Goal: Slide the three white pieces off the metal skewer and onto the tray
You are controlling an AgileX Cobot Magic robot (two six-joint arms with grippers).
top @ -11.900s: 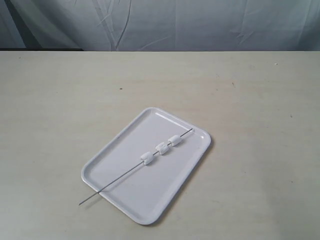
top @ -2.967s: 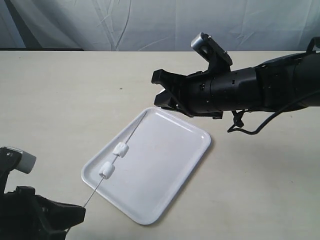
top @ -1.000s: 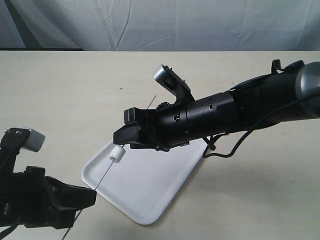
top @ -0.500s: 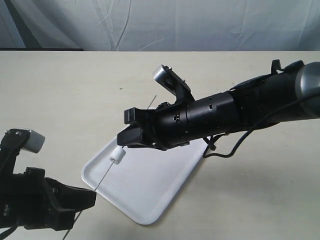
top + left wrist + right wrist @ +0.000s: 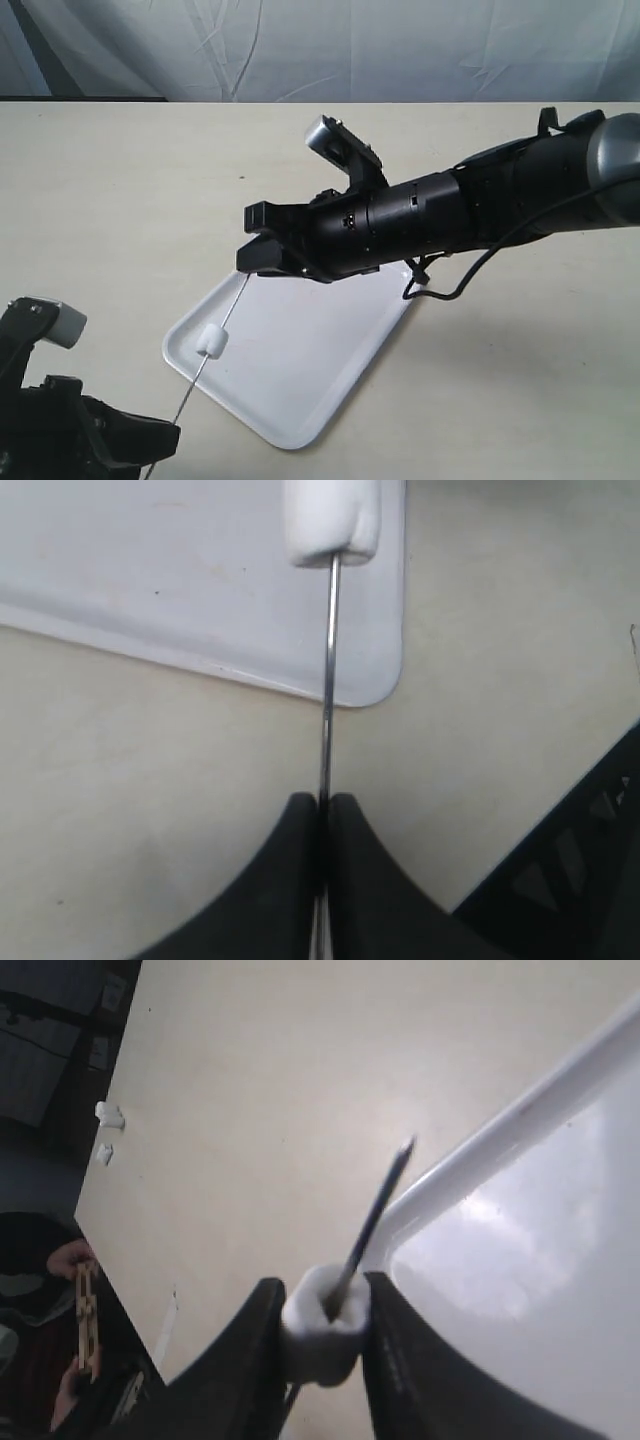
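The left gripper (image 5: pixel 322 815), at the near left and off the tray (image 5: pixel 300 380), has its jaws pressed together on the near end of the metal skewer (image 5: pixel 234 302). The skewer slants away to the right, up toward the right gripper (image 5: pixel 322 1305). That gripper's jaws pinch the upper white piece (image 5: pixel 318 1340) from both sides, and the skewer's tip pokes out beyond it. The lower white piece (image 5: pixel 212 341) sits threaded on the rod over the tray's left corner (whether it touches the tray I cannot tell).
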